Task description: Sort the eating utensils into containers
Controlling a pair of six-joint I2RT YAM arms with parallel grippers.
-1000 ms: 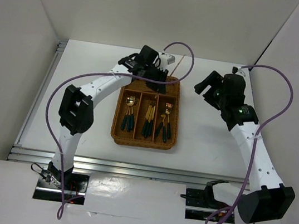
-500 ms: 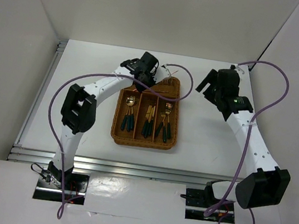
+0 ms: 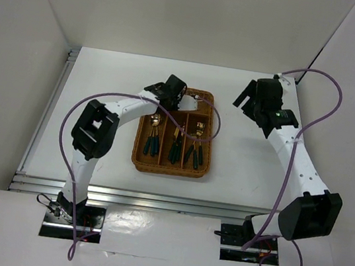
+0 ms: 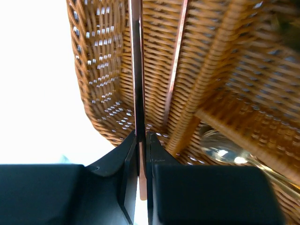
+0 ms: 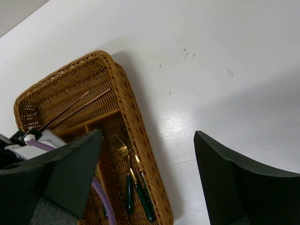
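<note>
The brown wicker tray [image 3: 209, 138] lies mid-table. My left gripper [image 3: 178, 93] hangs low over its short crosswise slot. In the left wrist view this gripper [image 4: 142, 137] is shut on a thin reddish-brown chopstick [image 4: 136, 70] that runs along the slot. A second chopstick [image 4: 176, 70] lies beside it on the weave. The right wrist view shows both chopsticks [image 5: 77, 107] in that slot. Spoons [image 3: 153, 134], knives [image 3: 176, 145] and forks [image 3: 195, 148] with teal handles fill the three long slots. My right gripper [image 3: 255, 98] is open and empty, off the tray's far right corner [image 5: 147, 137].
Purple cables loop from both arms; the left one [image 3: 215, 115] drapes across the tray's right side. White walls close in the table on the left, back and right. A metal rail [image 3: 154, 200] runs along the near edge.
My left gripper moved left along the tray's far edge and lowered the chopstick into the crosswise slot. The right arm shifted a little toward the back.
</note>
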